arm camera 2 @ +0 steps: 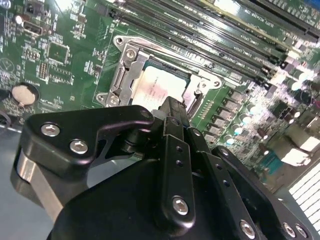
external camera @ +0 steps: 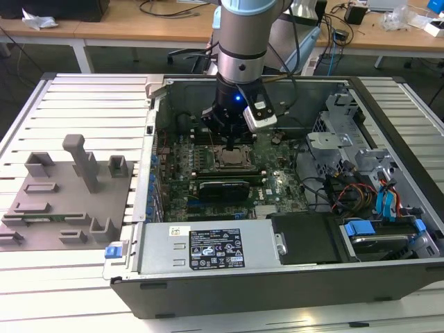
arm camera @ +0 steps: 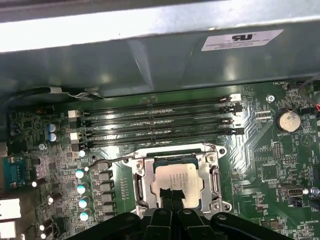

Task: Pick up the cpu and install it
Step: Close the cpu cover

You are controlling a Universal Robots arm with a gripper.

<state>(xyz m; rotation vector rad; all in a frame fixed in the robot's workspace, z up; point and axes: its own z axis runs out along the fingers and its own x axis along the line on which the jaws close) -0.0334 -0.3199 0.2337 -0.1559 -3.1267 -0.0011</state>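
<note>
The cpu (arm camera: 182,177) is a pale silver square lying flat inside the open metal socket frame (arm camera: 140,185) on the green motherboard (external camera: 277,184). It also shows in the second wrist view, cpu (arm camera 2: 150,87), and in the exterior view, cpu (external camera: 234,159). My gripper (external camera: 229,143) hangs straight down inside the computer case, right above the socket. In both wrist views its black fingers come together into one narrow tip, gripper (arm camera 2: 172,106) and gripper (arm camera: 168,194), over the cpu's edge. Nothing is held between them. I cannot tell whether the tip touches the cpu.
Long memory slots (arm camera: 155,122) run beside the socket. A long black card (external camera: 223,189) lies on the other side of it. Drive bays and cables (external camera: 361,180) crowd the exterior view's right. A grey fixture (external camera: 69,187) sits outside the case on the slatted table.
</note>
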